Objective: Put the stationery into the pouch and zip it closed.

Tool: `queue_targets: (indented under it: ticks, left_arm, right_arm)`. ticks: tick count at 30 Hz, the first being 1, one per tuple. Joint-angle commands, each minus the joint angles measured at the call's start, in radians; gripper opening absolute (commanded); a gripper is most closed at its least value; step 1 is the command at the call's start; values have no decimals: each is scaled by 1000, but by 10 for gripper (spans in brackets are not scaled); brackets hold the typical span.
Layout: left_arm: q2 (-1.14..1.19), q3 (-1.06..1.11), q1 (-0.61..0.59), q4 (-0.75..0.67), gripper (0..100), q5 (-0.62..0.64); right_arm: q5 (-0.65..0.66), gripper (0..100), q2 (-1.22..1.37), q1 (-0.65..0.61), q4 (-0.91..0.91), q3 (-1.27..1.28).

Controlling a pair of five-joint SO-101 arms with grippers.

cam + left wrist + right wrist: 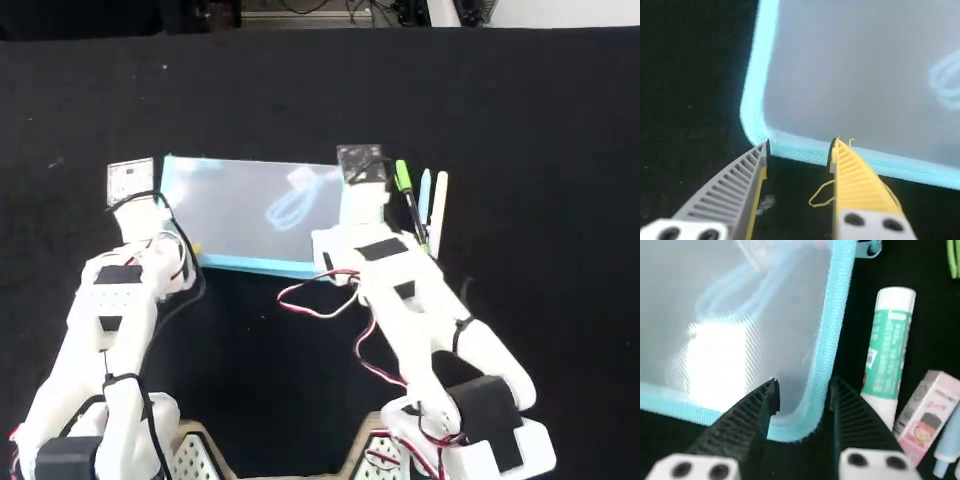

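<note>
The pouch (250, 215), clear-faced with pale blue trim, is lying flat near the middle of the black table (520, 100), and a pale blue cord loop (290, 205) is showing toward its 2 o'clock side; whether that loop is inside or on top cannot be told. The left gripper (799, 149) is sitting at the pouch's 8 o'clock corner with its grey and yellow fingers spread apart, their tips resting right at the rounded blue trim without closing on it. The right gripper (802, 386) is sitting at the 4 o'clock corner, its black fingers also parted and straddling the trim, one tip over the clear face and the other just outside the edge. The stationery is lying outside the pouch, at its 3 o'clock side: a white and green glue stick (887, 350) is lying just beside the trim, a small pink box (925, 415) is lying next to the stick, and a green pen (404, 180) and a light blue pen (425, 192) are lying side by side a little farther out.
</note>
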Motion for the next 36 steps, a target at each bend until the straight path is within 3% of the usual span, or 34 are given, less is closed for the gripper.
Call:
queue_targets:
  ticks: [1, 9, 19, 21, 24, 29, 36]
  left_arm:
    - [0, -64, -41, 6, 212, 8]
    - [-2, -70, -53, 6, 212, 8]
    - [-2, -70, -51, 6, 212, 9]
    - [-2, -70, -51, 6, 212, 9]
    - [-2, -70, -51, 6, 212, 38]
    - [-2, -70, -59, 6, 212, 66]
    - [-2, -70, -51, 6, 212, 64]
  right_arm:
    - [38, 162, -76, -17, 78, -39]
    - [38, 162, -286, -14, 158, 31]
    - [25, 163, -320, -12, -253, 260]
    - [-35, 163, -271, -12, -272, 243]
    - [-106, 165, -162, -11, -261, 168]
    - [-112, 163, -8, 32, -169, 33]
    - [-112, 165, 5, 41, -28, -48]
